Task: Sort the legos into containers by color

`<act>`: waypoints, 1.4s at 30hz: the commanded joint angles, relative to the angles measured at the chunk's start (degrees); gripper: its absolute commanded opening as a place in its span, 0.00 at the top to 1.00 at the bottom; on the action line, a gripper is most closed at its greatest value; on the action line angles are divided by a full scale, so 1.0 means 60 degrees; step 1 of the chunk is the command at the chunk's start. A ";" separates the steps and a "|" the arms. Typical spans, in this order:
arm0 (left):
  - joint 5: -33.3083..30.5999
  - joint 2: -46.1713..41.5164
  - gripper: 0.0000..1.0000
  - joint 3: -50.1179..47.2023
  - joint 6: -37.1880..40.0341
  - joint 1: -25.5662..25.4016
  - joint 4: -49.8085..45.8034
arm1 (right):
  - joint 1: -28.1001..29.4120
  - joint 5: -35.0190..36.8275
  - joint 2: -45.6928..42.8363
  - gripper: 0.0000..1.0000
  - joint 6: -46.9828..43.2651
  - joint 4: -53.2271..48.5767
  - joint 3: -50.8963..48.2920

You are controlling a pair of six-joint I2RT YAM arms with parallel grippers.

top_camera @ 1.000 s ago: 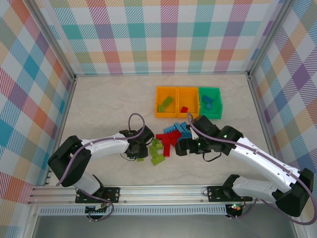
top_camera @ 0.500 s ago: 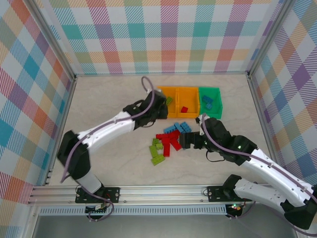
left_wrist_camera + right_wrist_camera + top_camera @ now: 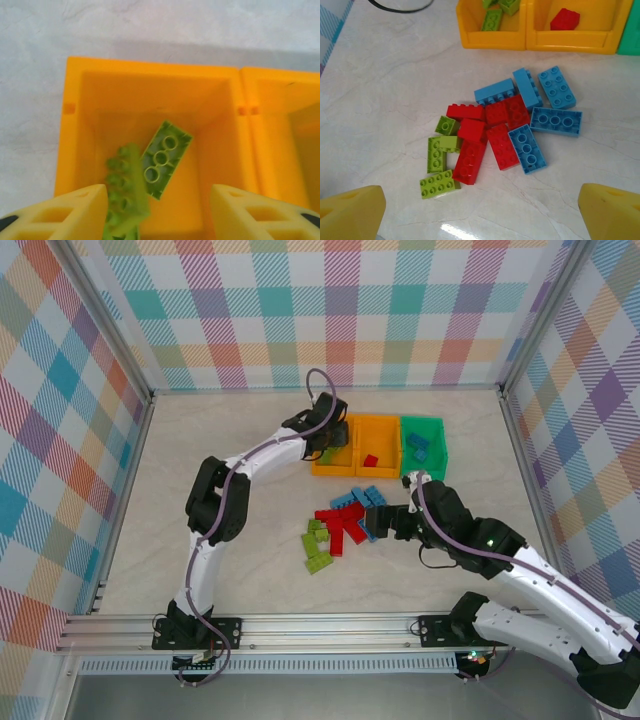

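Observation:
Three joined bins stand at the back: left orange bin (image 3: 322, 468), middle orange bin (image 3: 380, 470), green bin (image 3: 424, 422). My left gripper (image 3: 328, 435) hangs open over the left orange bin (image 3: 75, 125). Inside it an upside-down lime brick (image 3: 162, 159) lies flat, and a blurred lime brick (image 3: 125, 187) sits just beside my left finger (image 3: 60, 215). The loose pile holds red bricks (image 3: 470, 162), blue bricks (image 3: 527, 148) and lime bricks (image 3: 439, 184). My right gripper (image 3: 480, 215) is open, above the pile's right edge, holding nothing.
The middle orange bin holds a red brick (image 3: 565, 19); the green bin holds blue bricks (image 3: 420, 448). Plaid walls enclose the table on three sides. Bare tabletop (image 3: 220, 470) spreads to the left of the pile and bins.
My left arm swung from the pile's left side up to the left orange bin and now stands open over it. My right gripper drew back slightly to the right of the pile.

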 commanded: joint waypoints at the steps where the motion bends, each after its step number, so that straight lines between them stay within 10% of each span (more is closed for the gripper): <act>1: 0.0460 -0.1218 0.42 -0.0485 0.0132 -0.0087 0.0210 | 0.0036 0.0295 0.0196 0.01 0.0189 -0.0093 -0.0181; 11: 0.1289 -0.7826 0.43 -0.5483 0.1811 -0.1115 0.1320 | 0.0051 -0.1221 0.2605 0.07 0.0669 0.0506 -0.0022; 23: 0.3651 -1.3530 0.19 -0.8000 0.8256 -0.1604 -0.3747 | 0.0725 -0.1878 0.6366 0.20 0.2053 0.2166 0.0523; 29: 0.4192 -1.4956 0.00 -0.9969 1.0031 -0.1603 -0.3066 | 0.1017 -0.1561 0.7639 0.22 0.2134 0.2210 0.1030; 42: 0.4715 -1.4924 0.00 -1.0666 1.0508 -0.1585 -0.2598 | 0.1047 -0.0975 0.8506 0.51 0.1988 0.1807 0.1175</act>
